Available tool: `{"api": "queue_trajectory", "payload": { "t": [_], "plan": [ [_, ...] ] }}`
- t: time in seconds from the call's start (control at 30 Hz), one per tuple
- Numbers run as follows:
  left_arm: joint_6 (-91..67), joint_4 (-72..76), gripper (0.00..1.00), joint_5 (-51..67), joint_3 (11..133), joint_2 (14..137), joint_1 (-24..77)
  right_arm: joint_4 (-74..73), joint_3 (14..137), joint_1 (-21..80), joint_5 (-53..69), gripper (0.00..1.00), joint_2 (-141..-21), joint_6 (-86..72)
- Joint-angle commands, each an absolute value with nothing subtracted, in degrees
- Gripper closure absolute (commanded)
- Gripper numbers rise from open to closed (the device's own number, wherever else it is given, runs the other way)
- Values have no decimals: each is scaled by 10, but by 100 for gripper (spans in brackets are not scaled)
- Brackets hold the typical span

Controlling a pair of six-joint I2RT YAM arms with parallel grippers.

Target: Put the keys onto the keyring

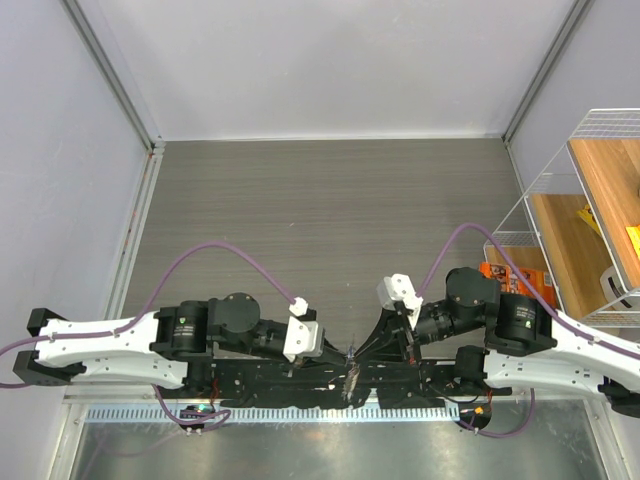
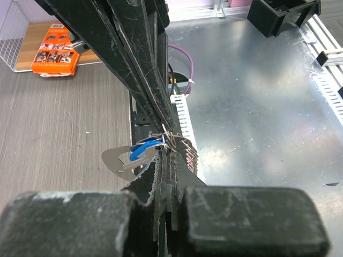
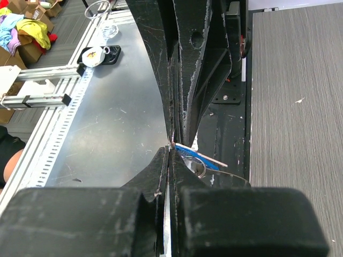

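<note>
Meeting tip to tip at the 6 o'clock edge of the grey table (image 1: 300,220), the left gripper (image 1: 343,358) and the right gripper (image 1: 368,352) are reaching toward each other from 9 and 3 o'clock in the overhead view, over the black base rail. Both are pinching their jaws together with no gap showing. The tips are crowding the same small cluster of metal, so I cannot tell which piece each one is actually clamping. The keyring (image 2: 177,142) is showing in the left wrist view as a tangle of thin silvery wire right where the two sets of fingertips are meeting. The blue key (image 2: 142,151) is sticking out of that junction toward 9 o'clock, and a flat silvery tab (image 2: 115,160) with a slot in it is lying just beside it and partly overlapping it. In the right wrist view the same blue key is poking out toward 3 o'clock from the junction, with a thin metal strip crossing over it. No other key colours are clear enough to name. An orange packet (image 2: 53,51) is lying at 10 o'clock in the left wrist view, well apart from the grippers, next to a white wire rack (image 1: 545,190) that is standing at 3 o'clock in the overhead view.
</note>
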State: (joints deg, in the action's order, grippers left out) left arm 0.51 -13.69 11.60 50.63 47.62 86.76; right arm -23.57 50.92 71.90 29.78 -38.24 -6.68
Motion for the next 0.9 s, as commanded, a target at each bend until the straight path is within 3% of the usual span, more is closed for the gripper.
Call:
{"api": "queue_trajectory", "payload": {
  "t": [0.0, 0.87],
  "plan": [
    [15, -107, 100, 120, 505, 464, 876, -185, 531, 721, 273, 95, -375, -80],
    [14, -106, 100, 97, 504, 470, 886, -117, 497, 721, 216, 95, -329, -78]
  ]
}}
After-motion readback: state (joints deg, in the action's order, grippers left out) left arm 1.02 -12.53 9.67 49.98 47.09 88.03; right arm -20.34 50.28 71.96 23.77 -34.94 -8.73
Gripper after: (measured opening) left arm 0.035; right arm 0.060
